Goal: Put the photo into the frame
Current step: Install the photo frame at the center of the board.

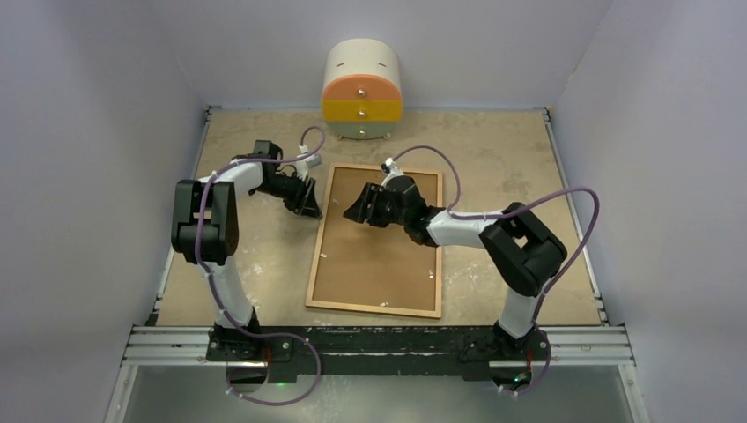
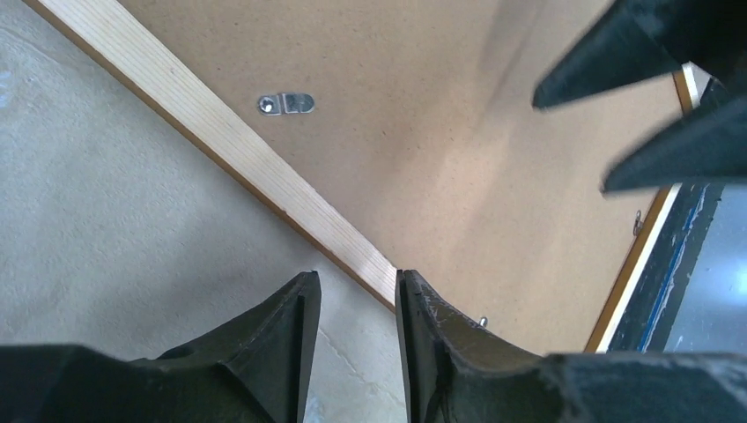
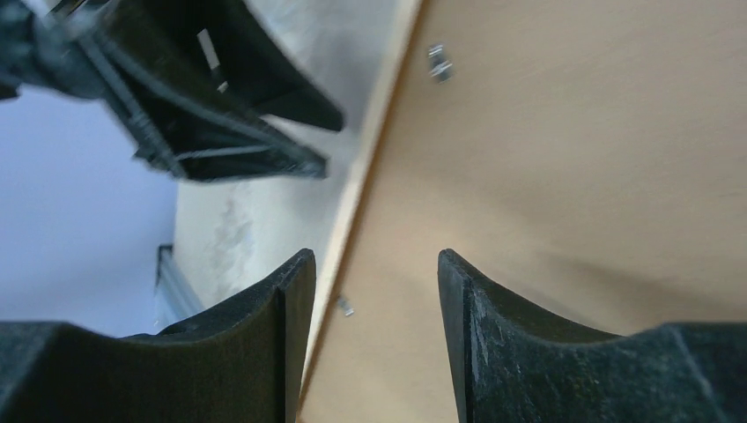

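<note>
Left hand [image 2: 357, 282] sits parted and empty at the left rail of the frame [image 2: 220, 139], right hand [image 3: 374, 264] open over its backing board [image 1: 379, 264]. We'd worry a fingertip snags and skids it.

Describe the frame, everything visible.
The frame lies flat, back up, on the table. A thin wooden rim, pale on this side, surrounds a brown backing board with small metal clips. The left gripper hangs open at its left edge, the right gripper over its far half; contact cannot be told.

Backing board [image 1: 370, 264] partly under right gripper [image 1: 359, 210]
</note>
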You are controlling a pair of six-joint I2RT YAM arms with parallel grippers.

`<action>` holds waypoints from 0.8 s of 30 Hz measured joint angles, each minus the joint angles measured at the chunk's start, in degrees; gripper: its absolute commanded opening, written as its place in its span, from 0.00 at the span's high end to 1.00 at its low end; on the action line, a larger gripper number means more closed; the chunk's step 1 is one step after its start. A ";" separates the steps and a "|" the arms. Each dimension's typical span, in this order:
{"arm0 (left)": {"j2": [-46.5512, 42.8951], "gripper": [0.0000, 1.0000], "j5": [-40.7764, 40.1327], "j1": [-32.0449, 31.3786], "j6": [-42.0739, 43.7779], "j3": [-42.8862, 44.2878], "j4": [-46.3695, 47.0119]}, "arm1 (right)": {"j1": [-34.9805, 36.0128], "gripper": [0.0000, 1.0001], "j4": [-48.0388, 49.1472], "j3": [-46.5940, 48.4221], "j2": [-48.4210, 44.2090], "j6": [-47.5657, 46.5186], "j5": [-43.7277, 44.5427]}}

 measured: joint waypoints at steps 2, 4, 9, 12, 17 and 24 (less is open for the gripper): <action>1.11 0.61 0.09 0.00 -1.29 0.24 0.98 | -2.19 0.44 -1.62 1.11 1.68 -1.36 0.00; 2.19 0.63 0.13 0.00 -2.19 0.28 1.51 | -3.52 0.44 -3.06 3.39 4.17 -2.62 0.00; 3.39 0.72 0.13 0.00 -3.63 0.28 2.45 | -4.26 0.45 -5.09 11.10 11.21 -5.29 -0.72; 3.41 0.76 0.11 0.00 -3.80 0.28 2.75 | -4.37 0.46 -5.68 14.99 14.64 -6.32 -1.49; 3.45 0.78 0.11 0.00 -4.07 0.17 3.13 | -4.74 0.47 -6.78 20.24 18.60 -7.52 -2.84; 3.45 0.79 0.09 0.00 -4.04 0.09 3.21 | -5.07 0.48 -7.48 24.85 21.94 -8.22 -4.39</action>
